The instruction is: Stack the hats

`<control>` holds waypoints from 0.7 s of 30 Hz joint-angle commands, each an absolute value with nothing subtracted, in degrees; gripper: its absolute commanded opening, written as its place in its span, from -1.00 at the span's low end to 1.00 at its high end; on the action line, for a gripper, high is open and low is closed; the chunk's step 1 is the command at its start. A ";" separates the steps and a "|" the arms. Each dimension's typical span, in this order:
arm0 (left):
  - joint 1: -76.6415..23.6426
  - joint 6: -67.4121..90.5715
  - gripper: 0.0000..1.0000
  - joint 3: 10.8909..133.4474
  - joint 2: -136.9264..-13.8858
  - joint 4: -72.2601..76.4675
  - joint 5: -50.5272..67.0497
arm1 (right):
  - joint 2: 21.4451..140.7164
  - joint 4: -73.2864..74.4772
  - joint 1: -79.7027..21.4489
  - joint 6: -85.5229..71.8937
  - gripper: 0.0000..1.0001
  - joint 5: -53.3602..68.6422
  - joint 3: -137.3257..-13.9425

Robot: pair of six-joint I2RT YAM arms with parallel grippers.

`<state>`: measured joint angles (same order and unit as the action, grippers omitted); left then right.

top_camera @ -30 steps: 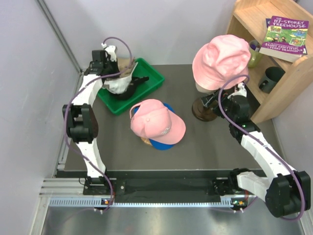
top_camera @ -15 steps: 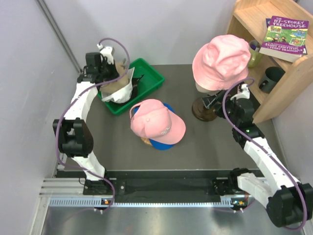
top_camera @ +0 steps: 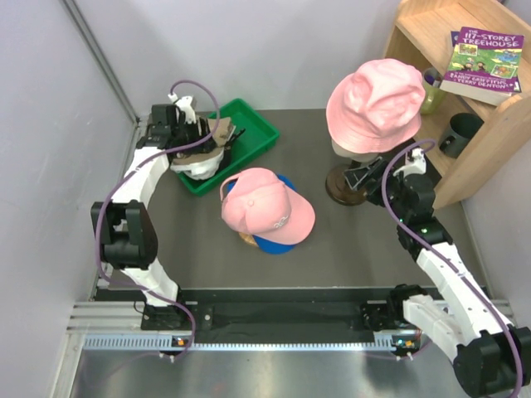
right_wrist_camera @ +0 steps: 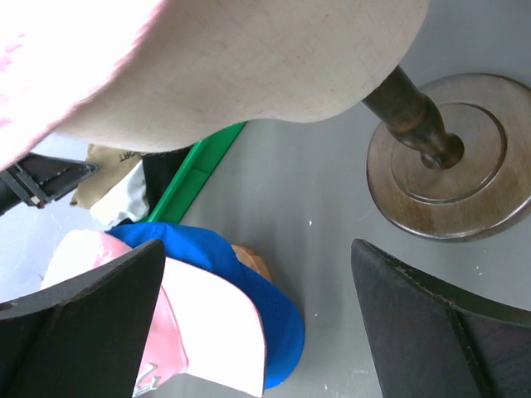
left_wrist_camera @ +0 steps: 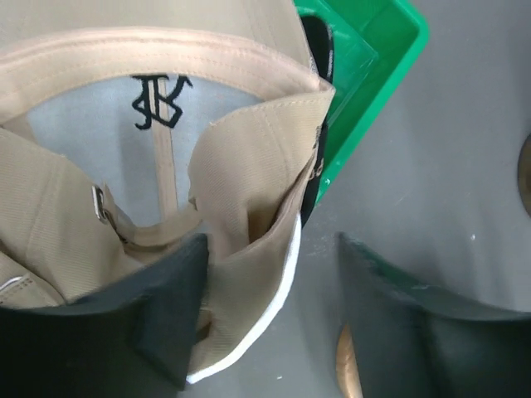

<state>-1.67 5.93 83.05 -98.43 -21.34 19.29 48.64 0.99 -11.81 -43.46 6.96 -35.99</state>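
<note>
Left wrist: left claw [left_wrist_camera: 270, 245] released, tan cap [left_wrist_camera: 241, 166] against one finger, above green tray [left_wrist_camera: 390, 41], far-left corner of desk [top_camera: 357, 240] (right claw [right_wrist_camera: 257, 249] spread, empty).

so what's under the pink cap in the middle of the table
A blue fabric cap, only its edges showing around the pink fabric cap. A brown sliver peeks out too; the rest is covered.

Pink cap [right_wrist_camera: 207, 332] atop blue cap [right_wrist_camera: 274, 319] (lower left); wooden base [right_wrist_camera: 465, 174] right.
</note>
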 commanded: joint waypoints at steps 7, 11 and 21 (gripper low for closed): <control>-1.93 10.90 0.60 90.96 -99.74 -13.19 20.48 | 46.49 1.58 -10.90 -42.19 0.86 8.00 -35.86; -2.02 11.60 0.64 95.79 -105.46 -13.18 24.94 | 47.37 1.23 -10.81 -42.10 0.86 8.17 -36.38; -4.83 5.72 0.63 100.38 -113.38 -20.39 22.42 | 49.13 0.44 -10.46 -42.01 0.86 7.91 -36.83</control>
<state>-3.90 8.82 99.22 -113.30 -18.04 23.07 48.88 2.66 -11.46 -43.03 7.66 -35.88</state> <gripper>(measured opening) 0.820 0.929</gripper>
